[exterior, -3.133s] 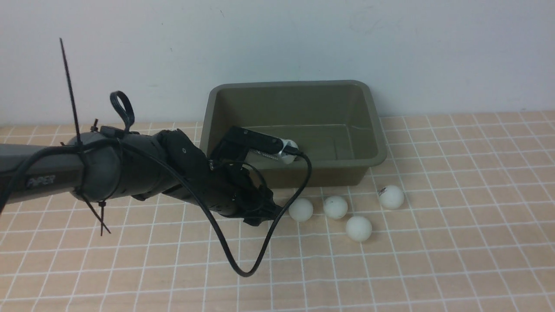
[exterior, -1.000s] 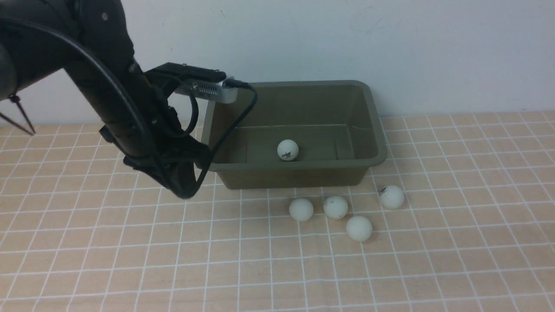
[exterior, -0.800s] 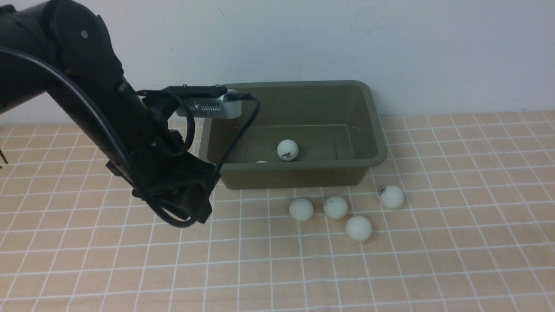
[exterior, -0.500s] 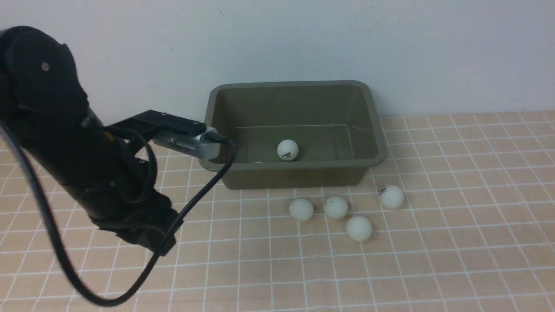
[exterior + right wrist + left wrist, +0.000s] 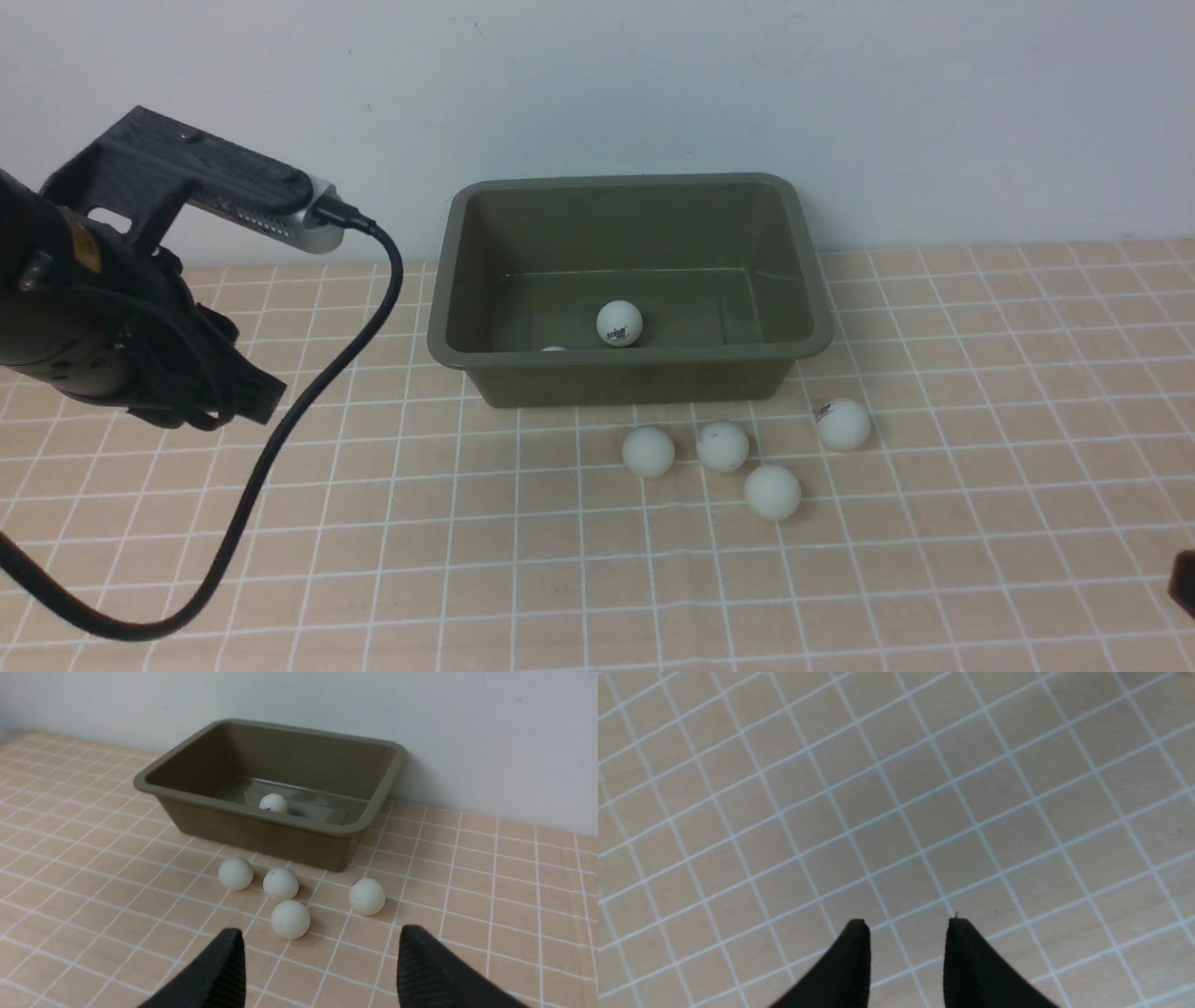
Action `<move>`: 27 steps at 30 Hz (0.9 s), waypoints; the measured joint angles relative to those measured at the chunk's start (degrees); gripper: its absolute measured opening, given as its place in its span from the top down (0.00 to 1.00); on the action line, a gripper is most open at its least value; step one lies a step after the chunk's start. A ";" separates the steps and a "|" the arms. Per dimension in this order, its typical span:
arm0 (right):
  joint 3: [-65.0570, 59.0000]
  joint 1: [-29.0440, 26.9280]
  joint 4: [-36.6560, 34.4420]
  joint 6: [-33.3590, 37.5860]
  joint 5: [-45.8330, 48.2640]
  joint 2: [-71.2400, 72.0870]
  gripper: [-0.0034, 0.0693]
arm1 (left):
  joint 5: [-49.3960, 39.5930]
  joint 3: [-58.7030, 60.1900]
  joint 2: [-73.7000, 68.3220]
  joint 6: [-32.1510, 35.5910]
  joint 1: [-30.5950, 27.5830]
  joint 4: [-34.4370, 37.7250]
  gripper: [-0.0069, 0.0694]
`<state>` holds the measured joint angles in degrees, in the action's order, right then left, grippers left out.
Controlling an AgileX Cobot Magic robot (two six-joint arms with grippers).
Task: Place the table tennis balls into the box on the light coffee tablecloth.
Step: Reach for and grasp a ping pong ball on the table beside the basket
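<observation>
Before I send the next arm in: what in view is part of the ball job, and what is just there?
Job:
- four white balls outside the box
- two balls inside
- olive-green box
- checked tablecloth

Just there:
- plain wall

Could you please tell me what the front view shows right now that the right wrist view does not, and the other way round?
Only the front view: the left arm and a second ball's top inside the box.
Only the right wrist view: both fingers of the open right hand.
Both: the box, one ball in it, four on the cloth.
</observation>
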<state>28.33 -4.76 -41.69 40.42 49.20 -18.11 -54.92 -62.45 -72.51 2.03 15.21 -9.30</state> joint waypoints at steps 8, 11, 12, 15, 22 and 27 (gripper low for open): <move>16.23 0.00 2.17 2.16 9.76 -25.29 0.40 | 0.38 0.00 0.06 -2.03 0.00 -1.07 0.68; 21.25 0.00 2.94 2.28 12.66 -34.70 0.40 | 0.40 0.00 0.06 -2.03 0.00 -0.10 0.68; 22.98 0.00 3.00 2.28 13.66 -38.05 0.40 | 0.40 0.00 0.06 -2.03 0.00 0.20 0.68; 28.05 0.58 3.25 2.33 15.59 -46.82 0.40 | 0.40 0.00 0.06 -2.03 0.00 0.78 0.68; 39.05 7.77 10.70 -0.01 15.94 -63.04 0.40 | 0.45 0.00 0.06 -0.86 0.00 1.16 0.68; 44.60 13.37 19.17 -6.18 12.85 -71.68 0.40 | 0.45 0.00 0.06 -0.86 0.00 1.23 0.68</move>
<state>72.93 8.62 -22.53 34.24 62.05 -89.79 -54.47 -62.45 -72.46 1.18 15.21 -8.07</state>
